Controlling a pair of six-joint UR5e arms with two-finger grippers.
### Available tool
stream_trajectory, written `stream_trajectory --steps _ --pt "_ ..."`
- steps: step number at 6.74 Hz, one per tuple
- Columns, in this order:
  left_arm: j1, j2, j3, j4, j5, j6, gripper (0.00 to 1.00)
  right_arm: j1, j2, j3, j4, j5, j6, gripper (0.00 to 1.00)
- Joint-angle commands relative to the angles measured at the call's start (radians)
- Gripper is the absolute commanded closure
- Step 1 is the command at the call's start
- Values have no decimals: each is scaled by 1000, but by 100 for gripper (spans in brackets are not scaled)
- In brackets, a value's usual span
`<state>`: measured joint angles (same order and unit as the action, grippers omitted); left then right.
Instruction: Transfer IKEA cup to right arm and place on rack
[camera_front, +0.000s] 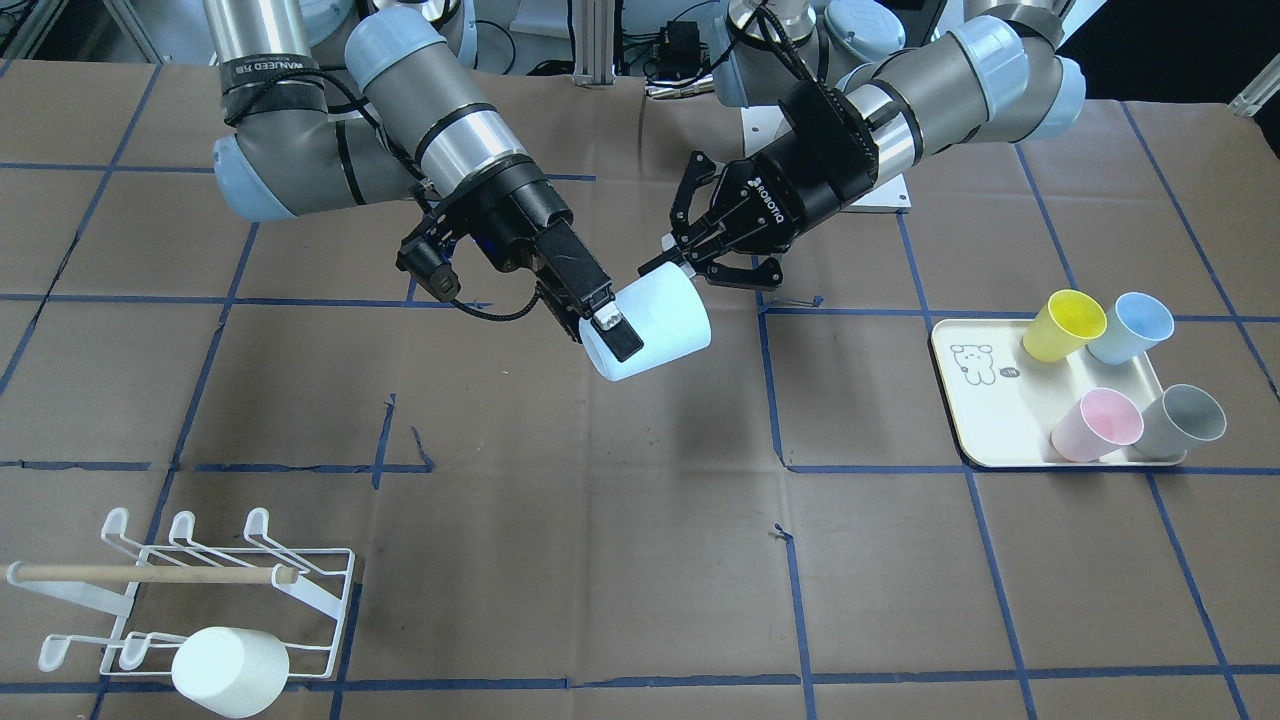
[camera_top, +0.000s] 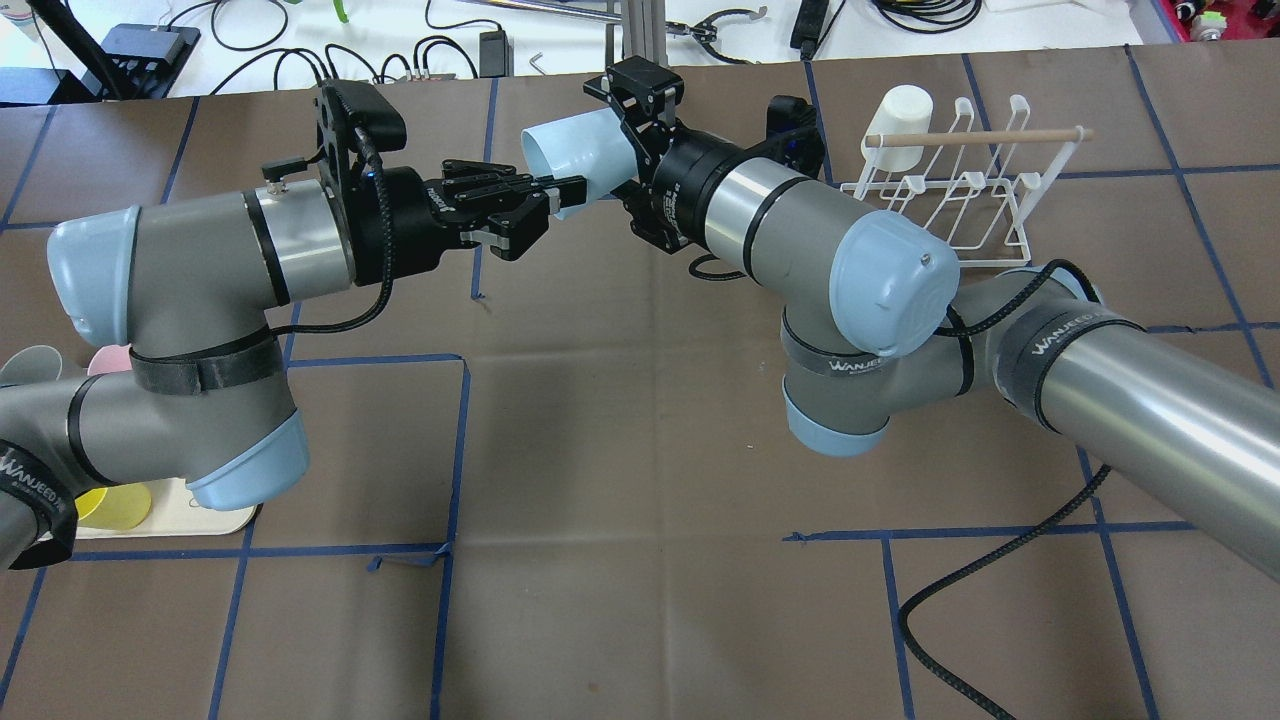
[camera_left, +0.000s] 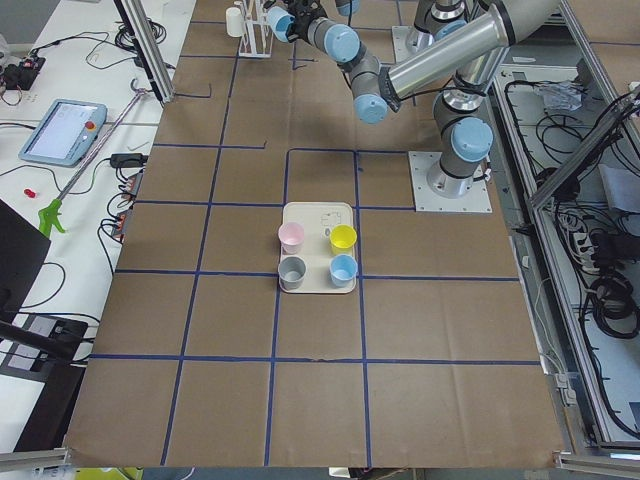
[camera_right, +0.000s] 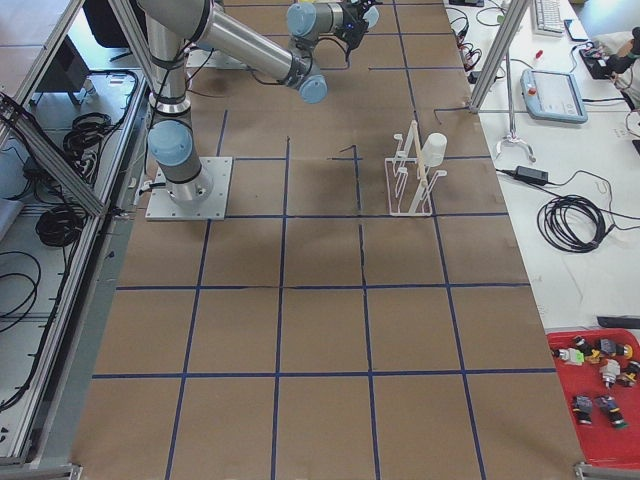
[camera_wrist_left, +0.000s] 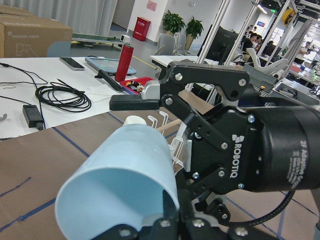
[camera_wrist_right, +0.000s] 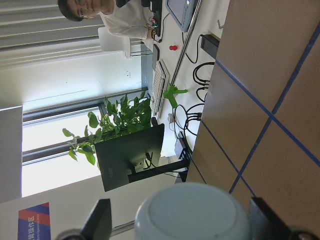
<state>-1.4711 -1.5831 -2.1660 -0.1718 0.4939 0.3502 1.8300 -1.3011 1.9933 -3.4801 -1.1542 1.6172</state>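
Observation:
A pale blue IKEA cup (camera_front: 655, 330) (camera_top: 580, 150) hangs on its side above the middle of the table, mouth toward my left arm. My left gripper (camera_front: 688, 262) (camera_top: 562, 198) is shut on the cup's rim, and in the left wrist view the wall of the cup (camera_wrist_left: 125, 180) runs down between its fingertips. My right gripper (camera_front: 622, 342) (camera_top: 630, 140) straddles the cup near its base. Its jaws are open, with a gap showing between the upper finger (camera_wrist_left: 135, 102) and the cup. The white wire rack (camera_front: 150, 574) (camera_top: 980, 135) stands on my right side.
A white cup (camera_front: 230, 670) (camera_top: 900, 125) sits upside down on a prong of the rack. A cream tray (camera_front: 985, 400) on my left side holds yellow (camera_front: 1062, 325), blue (camera_front: 1130, 328), pink (camera_front: 1095, 425) and grey (camera_front: 1182, 420) cups. Brown paper with blue tape lines covers the table.

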Motion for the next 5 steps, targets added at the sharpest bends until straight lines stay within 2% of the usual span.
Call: stream_trajectory --steps 1,2,3,4,5 --pt "0 0 2 0 0 1 98 0 0 -1 7 2 -3 28" --pt "0 0 2 0 2 1 96 0 -1 -1 7 4 -5 38" --pt "0 0 2 0 2 1 83 0 -1 -1 9 4 -8 48" --pt "0 3 3 0 5 -16 75 0 -3 -1 9 4 -10 56" --pt "0 3 5 0 5 -26 61 0 -3 -1 9 5 -10 59"
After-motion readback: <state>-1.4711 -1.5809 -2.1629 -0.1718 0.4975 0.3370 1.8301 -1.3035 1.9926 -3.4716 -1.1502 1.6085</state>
